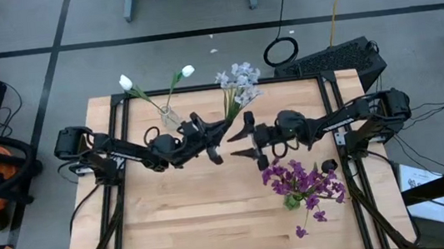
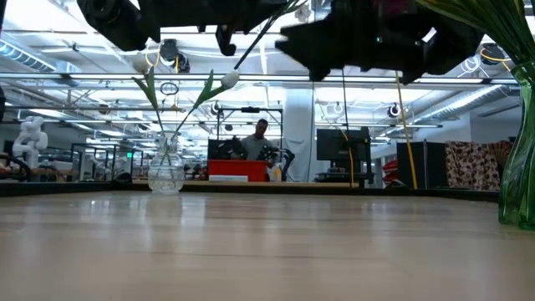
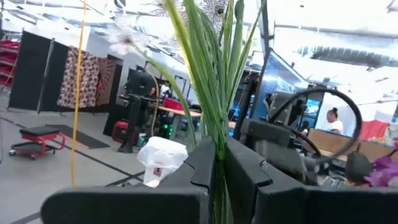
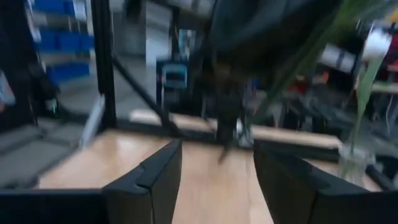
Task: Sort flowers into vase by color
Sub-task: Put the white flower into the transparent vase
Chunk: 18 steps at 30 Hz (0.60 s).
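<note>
From overhead, a clear vase [image 1: 169,116] stood at about ten o'clock on the table [image 1: 175,230], holding two white tulip buds [image 1: 126,83] on thin stalks. The table-height camera showed the same glass vase [image 2: 165,171] upright on the far edge, its stalks splaying outward, a detail the overhead view flattened.

Just to its right, the left gripper [image 1: 211,138] hung near the table's centre, lifted clear of the wood, with a bunch of pale grey-blue flowers [image 1: 239,81] reaching away from it toward twelve o'clock. Only the left wrist camera showed the grip itself: both fingers [image 3: 205,165] were pressed against the green stalks [image 3: 214,87], pinching the bundle between them.

The right gripper [image 1: 245,139] faced it from close by, at about one o'clock of centre. Its wrist camera showed the fingers [image 4: 152,180] spread wide with bare tabletop between them, holding nothing.

Farther right, at roughly four o'clock, the purple flowers [image 1: 304,184] stood in a green vase [image 1: 292,203]; the low view caught its green glass wall [image 2: 518,167] and green stems at the edge.
</note>
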Tool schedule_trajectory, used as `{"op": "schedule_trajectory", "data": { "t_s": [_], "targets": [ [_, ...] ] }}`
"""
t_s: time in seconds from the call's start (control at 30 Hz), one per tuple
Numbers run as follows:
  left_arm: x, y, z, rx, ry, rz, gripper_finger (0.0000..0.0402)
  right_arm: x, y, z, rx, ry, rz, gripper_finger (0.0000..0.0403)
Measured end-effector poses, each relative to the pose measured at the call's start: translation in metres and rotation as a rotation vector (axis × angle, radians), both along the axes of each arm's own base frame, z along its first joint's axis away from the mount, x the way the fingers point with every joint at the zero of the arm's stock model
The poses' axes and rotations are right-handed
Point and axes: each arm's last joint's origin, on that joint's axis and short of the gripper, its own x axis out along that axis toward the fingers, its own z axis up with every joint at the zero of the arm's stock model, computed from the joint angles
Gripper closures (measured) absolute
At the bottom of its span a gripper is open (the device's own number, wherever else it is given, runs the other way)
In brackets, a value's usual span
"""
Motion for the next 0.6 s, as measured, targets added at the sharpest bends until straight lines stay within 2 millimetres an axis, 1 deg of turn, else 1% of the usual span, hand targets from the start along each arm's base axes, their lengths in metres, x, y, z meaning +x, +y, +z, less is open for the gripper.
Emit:
{"op": "schedule_trajectory", "data": {
  "t_s": [0.13, 0.23, 0.33, 0.43, 0.6],
  "targets": [
    [0.0, -0.001, 0.002, 0.018, -0.019, -0.031, 0.0372, -0.001, -0.001, 0.007, 0.041, -0.068, 0.002, 0.0211],
    [0.0, -0.002, 0.003, 0.033, -0.026, -0.069, 0.0372, -0.001, -0.003, 0.008, 0.063, -0.07, 0.0, 0.0211],
    [0.0, -0.003, 0.002, 0.031, -0.031, -0.109, 0.0372, -0.001, -0.004, 0.008, 0.078, -0.063, 0.048, 0.0211],
    [0.0, -0.004, 0.002, 0.037, -0.033, -0.136, 0.0372, 0.001, -0.004, 0.003, 0.081, -0.045, 0.067, 0.0211],
    [0.0, -0.004, 0.003, 0.038, -0.036, -0.137, 0.0372, 0.01, -0.005, -0.014, 0.092, -0.047, 0.068, 0.0211]
  ]
}}
